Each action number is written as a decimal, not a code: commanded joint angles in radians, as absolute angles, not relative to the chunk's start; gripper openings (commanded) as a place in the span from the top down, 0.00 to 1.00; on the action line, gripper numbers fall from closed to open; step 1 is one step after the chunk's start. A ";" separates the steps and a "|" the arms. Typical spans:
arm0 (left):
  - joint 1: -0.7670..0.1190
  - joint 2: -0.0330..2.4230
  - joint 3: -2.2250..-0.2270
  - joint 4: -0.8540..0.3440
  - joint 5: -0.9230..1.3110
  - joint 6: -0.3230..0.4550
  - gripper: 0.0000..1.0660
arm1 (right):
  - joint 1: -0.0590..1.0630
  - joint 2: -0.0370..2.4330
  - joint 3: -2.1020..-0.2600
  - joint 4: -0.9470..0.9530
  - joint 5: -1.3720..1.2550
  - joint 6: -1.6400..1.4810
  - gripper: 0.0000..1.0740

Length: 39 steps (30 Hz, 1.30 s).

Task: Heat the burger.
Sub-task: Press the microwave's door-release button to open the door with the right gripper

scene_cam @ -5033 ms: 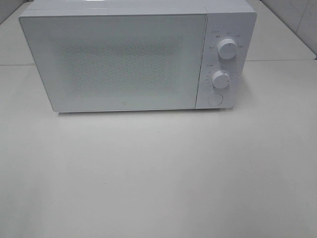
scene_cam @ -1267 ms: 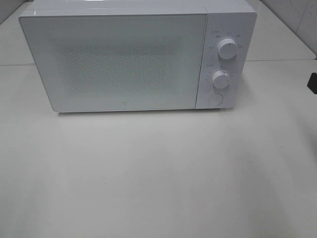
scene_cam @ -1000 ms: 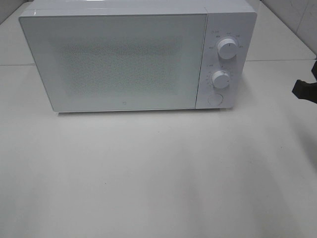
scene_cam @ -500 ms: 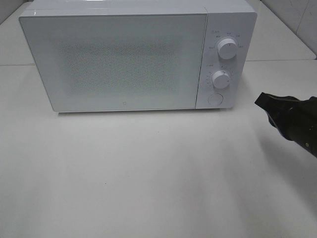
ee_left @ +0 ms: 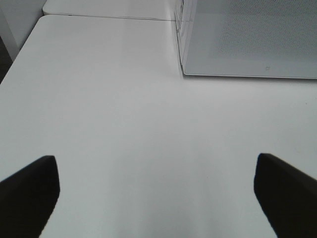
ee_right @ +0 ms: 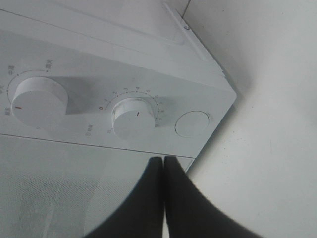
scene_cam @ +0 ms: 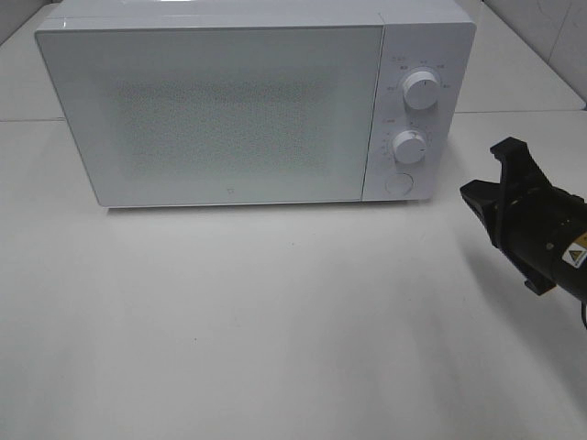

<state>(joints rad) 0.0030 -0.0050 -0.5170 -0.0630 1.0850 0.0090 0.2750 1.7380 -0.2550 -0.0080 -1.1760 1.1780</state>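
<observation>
- The right arm point(scene_cam: 537, 229) has come in from the right edge of the high view, where there was only bare tabletop point(scene_cam: 275, 321) a few seconds ago. It now sits at middle right, near the control panel of the microwave point(scene_cam: 229, 110).
- Its tip points toward the round button point(scene_cam: 397, 182) at the bottom of the panel. This reads as the opening step of the task, a press to release the door point(scene_cam: 220, 115), which is closed.
- The burger shows in no view. Whether it is behind the frosted door or elsewhere cannot be told.
- The right pincer point(ee_right: 163, 166) is clenched, its fingers pressed together. It holds nothing and stops short of the panel.
- The left pincer point(ee_left: 158, 191) is fully released, with its fingers in the lower corners of its wrist view. Only bare tabletop lies between them.
</observation>
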 commanded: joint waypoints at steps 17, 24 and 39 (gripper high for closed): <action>-0.003 -0.020 -0.517 -0.058 1.071 0.007 0.05 | 0.341 1.869 -0.440 0.046 -1.044 1.406 1.00; -0.003 -0.020 -0.517 -0.058 1.071 0.007 0.05 | 0.405 1.934 -0.517 0.093 -1.031 1.406 1.00; -0.003 -0.020 -0.517 -0.058 1.071 0.007 0.05 | 0.408 2.006 -0.623 0.168 -0.926 1.388 1.00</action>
<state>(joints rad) 0.0030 -0.0050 -0.5170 -0.0630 1.0850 0.0090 0.4060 2.0050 -0.6130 0.1650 -0.9310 1.3950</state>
